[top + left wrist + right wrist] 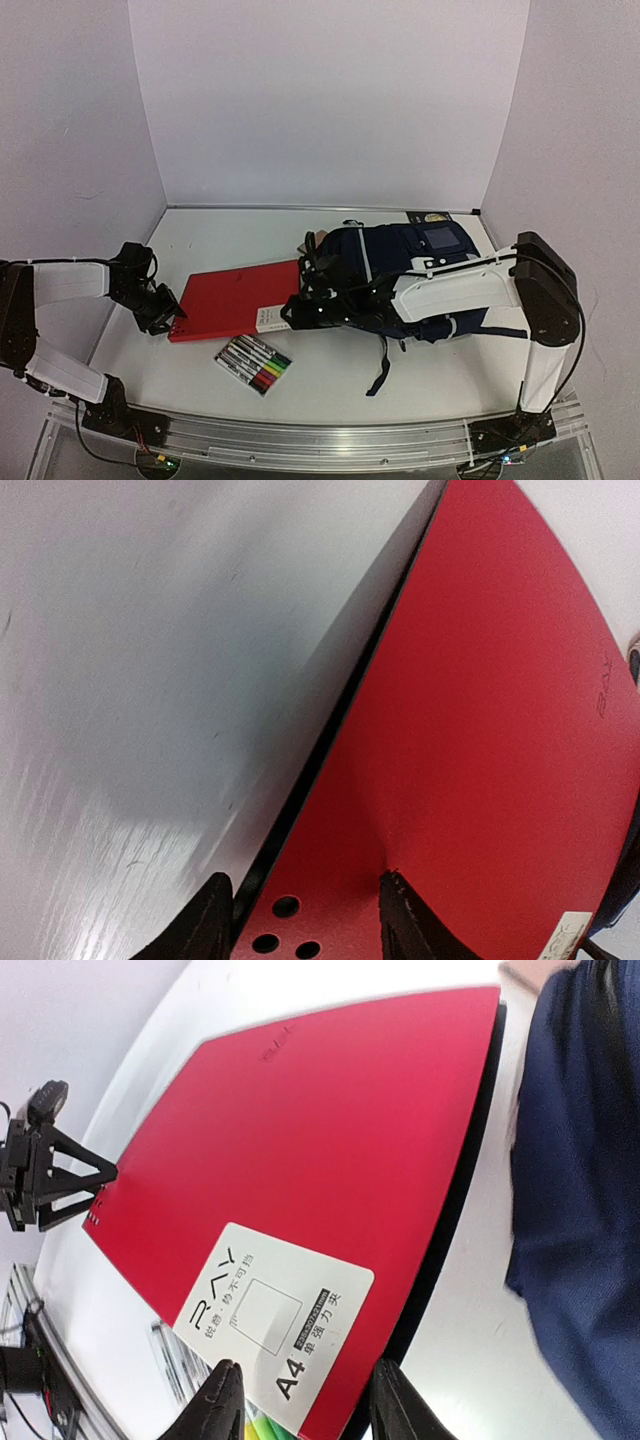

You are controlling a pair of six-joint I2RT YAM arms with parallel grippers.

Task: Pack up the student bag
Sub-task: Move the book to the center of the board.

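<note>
White tabletop (330,385) holds navy, white-piped student bag (400,250) — left gripper (302,885) and right gripper (305,1370) spread astride red folder (235,298).

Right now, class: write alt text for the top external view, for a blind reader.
A red folder lies on a table, the left gripper at its left edge, the right gripper at its right. A navy student bag lies right of it, markers in front.

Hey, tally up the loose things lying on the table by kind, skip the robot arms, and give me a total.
Red folder: 1
Pack of coloured markers: 1
Navy backpack: 1
Flat black item behind the backpack, too small to identify: 1
Small tan item beside the backpack: 1
Total: 5
</note>
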